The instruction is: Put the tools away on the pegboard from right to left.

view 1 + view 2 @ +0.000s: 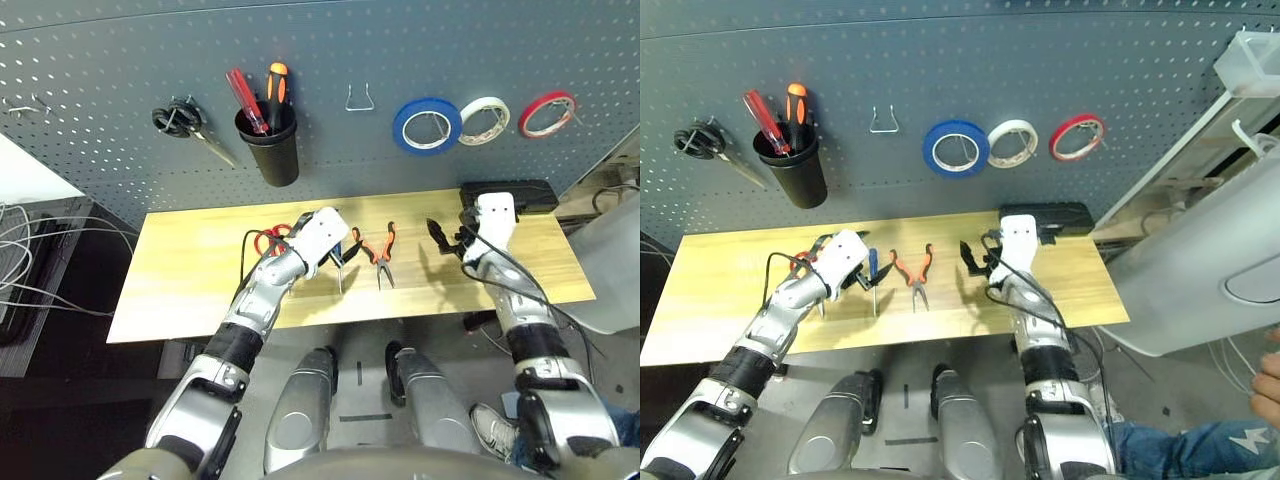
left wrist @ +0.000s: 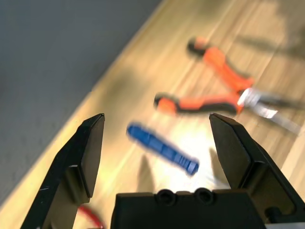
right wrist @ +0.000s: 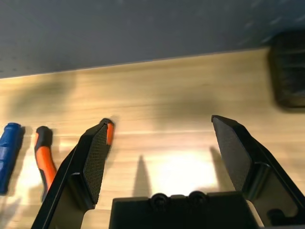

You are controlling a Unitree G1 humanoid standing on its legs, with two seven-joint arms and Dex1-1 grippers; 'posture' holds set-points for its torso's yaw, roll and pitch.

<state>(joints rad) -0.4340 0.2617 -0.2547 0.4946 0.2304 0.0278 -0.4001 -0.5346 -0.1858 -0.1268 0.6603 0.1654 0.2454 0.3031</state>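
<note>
L end effector (image 2: 157, 157) is spread wide, empty, over the screwdriver (image 2: 162, 149), but pliers (image 1: 380, 255) just right of it go first. R end effector (image 3: 164, 157) released: square across both handles, clench, lift to pegboard (image 1: 330, 60) hook (image 1: 359, 98).

A wooden table (image 1: 180, 270) spans mid-frame. Loose cables (image 1: 25, 270) lie at the left edge, a white cabinet (image 1: 1215, 250) at right.

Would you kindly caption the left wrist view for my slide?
Open left gripper above the blue screwdriver on the table, pliers beyond.
</note>
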